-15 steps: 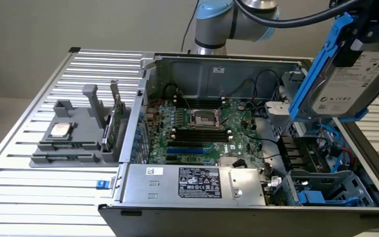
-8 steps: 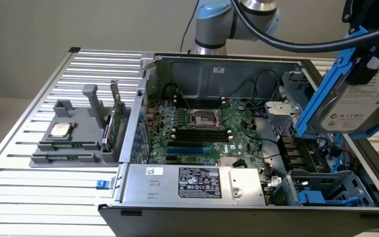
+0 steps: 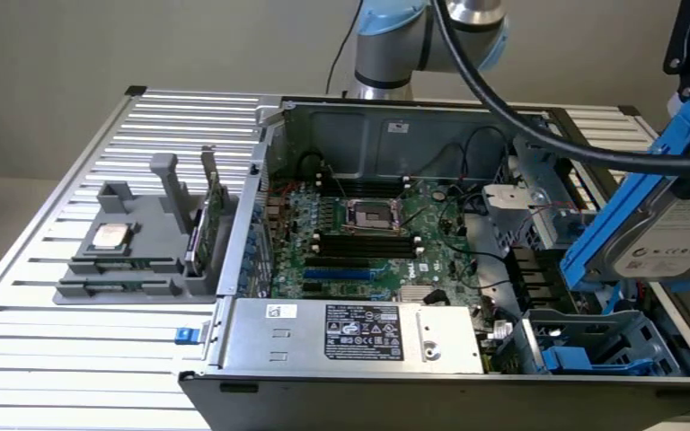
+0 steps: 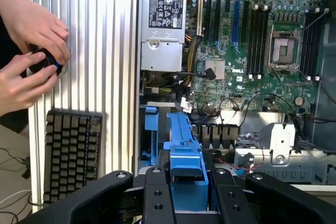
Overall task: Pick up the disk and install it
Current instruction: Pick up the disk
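While the tool (image 4: 188,195) hangs over the open computer case (image 3: 381,135), its 2 black fingers (image 4: 157,198) are pinched on the blue frame of the disk (image 3: 668,238), 1 on each side, as the wrist view shows. That disk is up in the air at the exterior view's right, tilted on edge with its white label facing the camera. It is above the end of the case where the blue drive bays (image 3: 585,355) sit; whether it touches the case wall I cannot tell. A thick black cable (image 3: 525,112) sweeps above the case toward the disk, below the arm (image 3: 387,36).

The case sits with its cover off on a slatted metal surface (image 3: 33,359). Inside are the green main board (image 3: 363,256) with its bare processor socket (image 3: 369,215) and, nearer the camera, a grey power supply (image 3: 358,332) with a black label. At the exterior view's left, just beside the case, stands a grey holder (image 3: 118,274). A small square silver chip (image 3: 109,235) lies flat on it and a thin green card (image 3: 213,211) stands upright in it.

In the wrist view a black keyboard (image 4: 71,150) rests by the edge of the surface. Near it, 1 hand (image 4: 37,27) and a 2nd hand (image 4: 21,85) of a person are cupped around a small round black object (image 4: 46,62).
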Tool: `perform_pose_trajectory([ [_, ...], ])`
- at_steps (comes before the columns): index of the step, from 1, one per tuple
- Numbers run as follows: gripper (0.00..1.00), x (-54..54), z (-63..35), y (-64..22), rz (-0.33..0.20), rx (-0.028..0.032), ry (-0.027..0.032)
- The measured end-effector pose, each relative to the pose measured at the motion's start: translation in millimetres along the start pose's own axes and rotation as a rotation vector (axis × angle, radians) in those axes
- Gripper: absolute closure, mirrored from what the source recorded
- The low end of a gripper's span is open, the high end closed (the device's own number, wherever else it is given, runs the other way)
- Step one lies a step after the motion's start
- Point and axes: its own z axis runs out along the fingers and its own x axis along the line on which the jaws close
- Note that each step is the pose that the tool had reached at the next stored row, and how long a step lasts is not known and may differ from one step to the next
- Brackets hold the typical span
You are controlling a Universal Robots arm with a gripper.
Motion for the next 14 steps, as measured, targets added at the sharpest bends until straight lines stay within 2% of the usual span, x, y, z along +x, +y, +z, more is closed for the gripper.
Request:
perform_pose_trajectory([
  [4,0.67,6.8,7.1,-1.2,0.000,-0.0007,-0.0002],
  [14,0.67,10.4,25.2,-2.2,0.000,-0.0008,0.0002],
])
